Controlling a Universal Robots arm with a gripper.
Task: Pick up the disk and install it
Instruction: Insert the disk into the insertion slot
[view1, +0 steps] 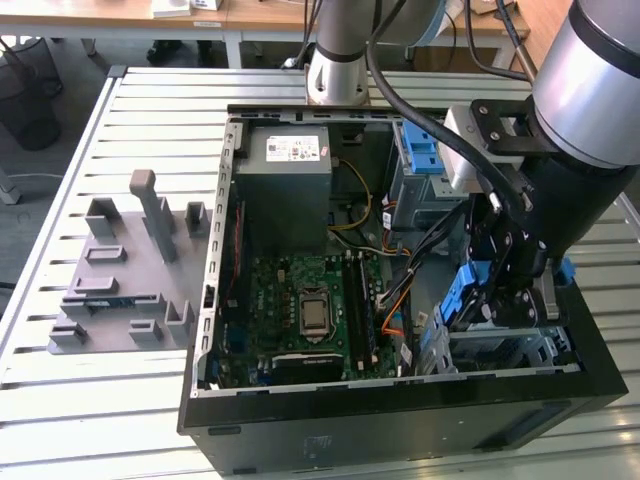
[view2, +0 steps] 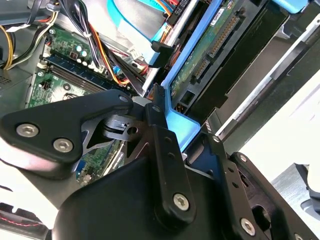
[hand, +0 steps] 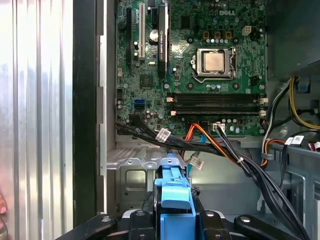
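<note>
The disk (view1: 462, 297) hangs on edge inside the open computer case (view1: 400, 420), over the metal drive bay (view1: 510, 350) at the corner on the exterior view's right. My gripper (view1: 497, 292) is shut on it from above. In the first wrist view the disk's blue frame (hand: 175, 197) stands between the gripper's (hand: 175, 222) black fingers, just above the grey bay wall (hand: 135, 175). The second wrist view shows the disk's green circuit-board side (view2: 215, 45), its blue frame (view2: 181, 124), and one black finger (view2: 162, 135) pressed against it.
A green motherboard (view1: 300, 310) lies on the case floor. A grey box with a white sticker (view1: 285, 165) and a cage with a blue latch (view1: 420, 150) sit at the back. Loose cables (hand: 225, 150) run beside the bay. A grey fixture (view1: 125, 270) stands outside the case.
</note>
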